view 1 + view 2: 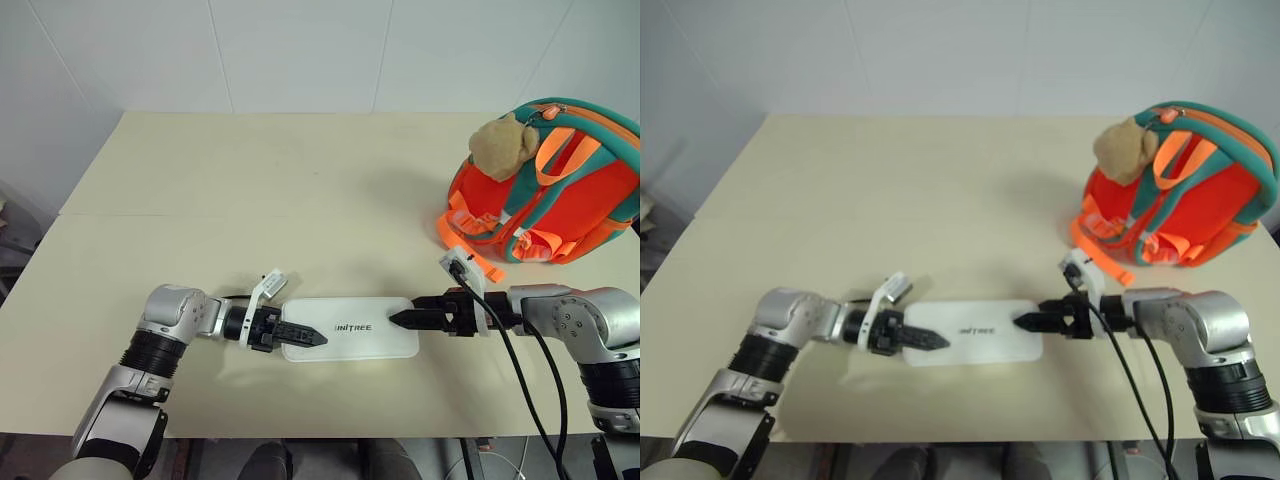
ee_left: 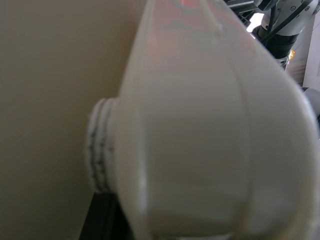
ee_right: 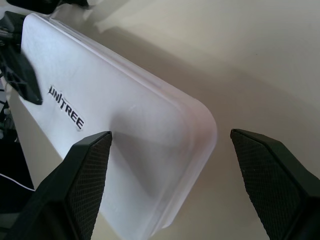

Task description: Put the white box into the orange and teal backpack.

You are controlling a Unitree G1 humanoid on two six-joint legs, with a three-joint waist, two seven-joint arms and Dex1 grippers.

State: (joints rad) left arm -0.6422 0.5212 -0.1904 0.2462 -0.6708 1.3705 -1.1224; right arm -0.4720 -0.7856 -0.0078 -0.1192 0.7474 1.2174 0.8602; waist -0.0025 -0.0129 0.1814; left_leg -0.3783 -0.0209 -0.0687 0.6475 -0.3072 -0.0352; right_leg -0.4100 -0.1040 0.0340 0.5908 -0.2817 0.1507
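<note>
The white box (image 1: 350,341) lies flat on the table (image 1: 250,200) between both claws, end to end with them. Biggest thing first, though: the orange and teal backpack (image 1: 560,190) sits well beyond the right gripper (image 1: 398,320), off to its outer side, a tan plush toy (image 1: 505,145) perched on top. I can't tell from here whether its opening is unzipped.

Now the box itself. Long, flat, glossy, rounded corners: it looks rigid and, I'd judge, fairly light, but that shine says slippery. The short ends look like the best places to take hold, one claw each, pinching across the thin lid and base rather than the wide top.

And that's how they're lining up! The left gripper (image 1: 308,338) has its black fingers over its end of the box, seemingly clamping it, though how firm that hold is I cannot tell. The right gripper's jaws stand wide apart, one finger (image 3: 82,175) over the box's top, the other out past the rounded corner, nothing pinched yet.

Smallest detail: dark lettering on the lid reads "UNITREE" (image 3: 66,107), sitting just ahead of the right claw's finger.
</note>
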